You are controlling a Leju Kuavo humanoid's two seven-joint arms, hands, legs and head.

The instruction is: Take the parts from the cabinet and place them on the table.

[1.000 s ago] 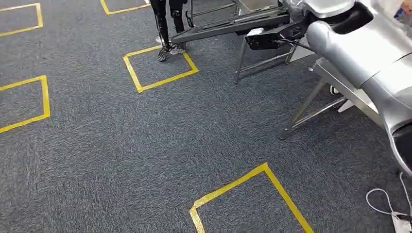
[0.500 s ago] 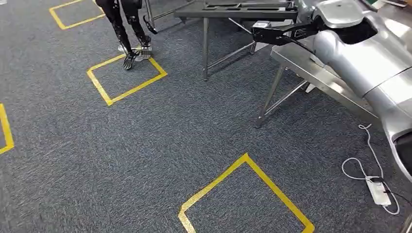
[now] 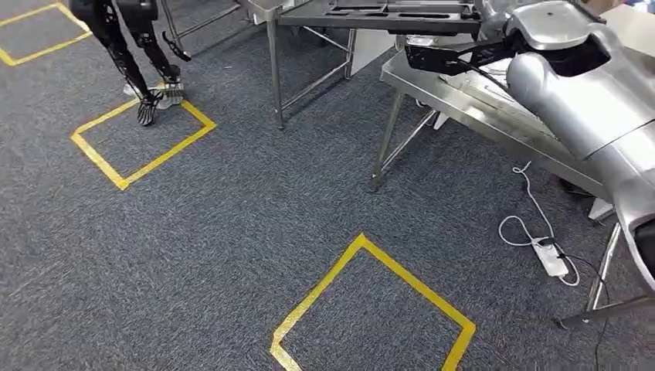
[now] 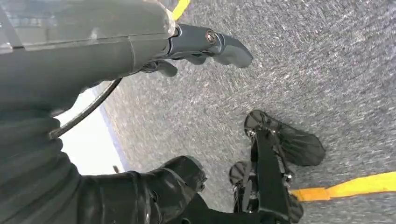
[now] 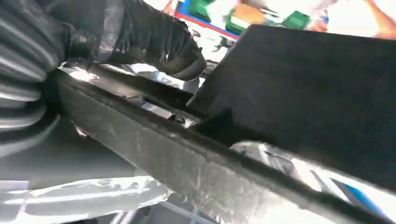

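My right arm (image 3: 571, 85) reaches forward at the upper right, and a long black part (image 3: 452, 58) sticks out from its hand toward the left, above a steel table (image 3: 463, 104). In the right wrist view my right hand (image 5: 140, 37) wraps its dark fingers over this black part (image 5: 187, 158), with a broad black panel (image 5: 317, 93) just beyond. My left hand (image 4: 201, 46) hangs over the carpet, fingers apart, holding nothing.
A second steel table (image 3: 274, 69) stands behind. Dark legs (image 3: 131, 54) stand at the upper left by a yellow tape square (image 3: 139, 166). Another tape square (image 3: 363, 247) lies ahead. A white power strip (image 3: 552, 259) with cable lies by the table legs.
The camera has turned: the carpet, tape squares and legs slid left, and the steel tables now sit nearer. The black part stays in my right hand.
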